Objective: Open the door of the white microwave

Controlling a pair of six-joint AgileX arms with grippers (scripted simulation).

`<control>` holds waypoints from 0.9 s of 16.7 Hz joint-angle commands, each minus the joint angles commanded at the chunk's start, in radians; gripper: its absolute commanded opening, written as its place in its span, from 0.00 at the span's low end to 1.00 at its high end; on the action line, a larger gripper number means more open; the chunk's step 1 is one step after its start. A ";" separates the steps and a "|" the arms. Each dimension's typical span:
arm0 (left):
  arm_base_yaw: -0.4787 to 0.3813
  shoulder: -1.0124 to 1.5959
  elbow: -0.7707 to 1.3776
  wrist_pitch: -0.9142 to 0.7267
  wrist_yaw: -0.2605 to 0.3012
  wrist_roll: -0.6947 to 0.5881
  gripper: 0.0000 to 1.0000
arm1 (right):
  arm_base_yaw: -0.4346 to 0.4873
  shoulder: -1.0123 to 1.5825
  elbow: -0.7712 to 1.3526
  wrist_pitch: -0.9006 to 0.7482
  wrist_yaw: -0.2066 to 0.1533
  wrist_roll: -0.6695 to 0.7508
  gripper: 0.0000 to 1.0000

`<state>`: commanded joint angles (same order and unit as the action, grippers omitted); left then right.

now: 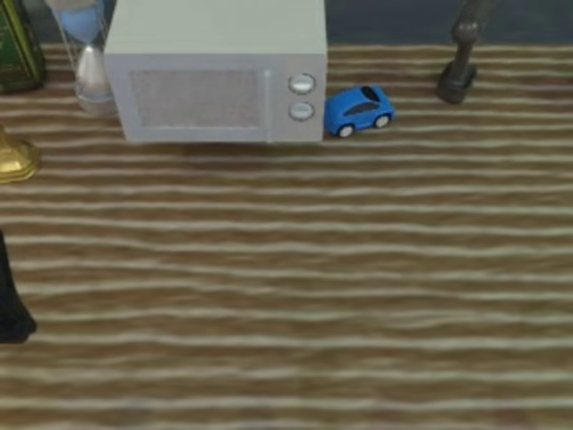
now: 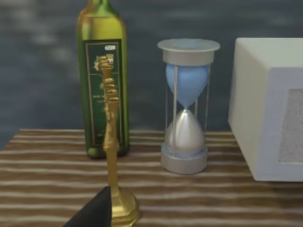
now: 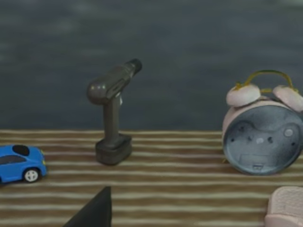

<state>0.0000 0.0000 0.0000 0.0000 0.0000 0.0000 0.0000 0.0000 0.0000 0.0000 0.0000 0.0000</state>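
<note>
Task not begun: the door (image 1: 199,98) of the white microwave (image 1: 215,67), at 11 o'clock, sits flush. Neither gripper's finger state can be told.

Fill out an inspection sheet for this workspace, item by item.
Surface: striped brown table.
Job's things: white microwave at the far edge; door shut.
Clutter: blue toy car by the microwave's knob side; hourglass, green bottle, gold stand on the left; drill, pink alarm clock on the right.
Hands: neither visible in full; left arm parked at the left edge.
Cables: nothing seen.
Surroundings: dark backdrop.
</note>
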 joint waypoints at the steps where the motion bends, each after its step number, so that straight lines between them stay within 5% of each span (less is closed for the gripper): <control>1: 0.000 0.000 0.000 0.000 0.000 0.000 1.00 | 0.000 0.000 0.000 0.000 0.000 0.000 1.00; 7: -0.048 0.155 0.156 -0.102 -0.032 -0.049 1.00 | 0.000 0.000 0.000 0.000 0.000 0.000 1.00; 15: -0.255 0.870 0.870 -0.479 -0.127 -0.232 1.00 | 0.000 0.000 0.000 0.000 0.000 0.000 1.00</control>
<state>-0.2552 0.8696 0.8701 -0.4789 -0.1272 -0.2315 0.0000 0.0000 0.0000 0.0000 0.0000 0.0000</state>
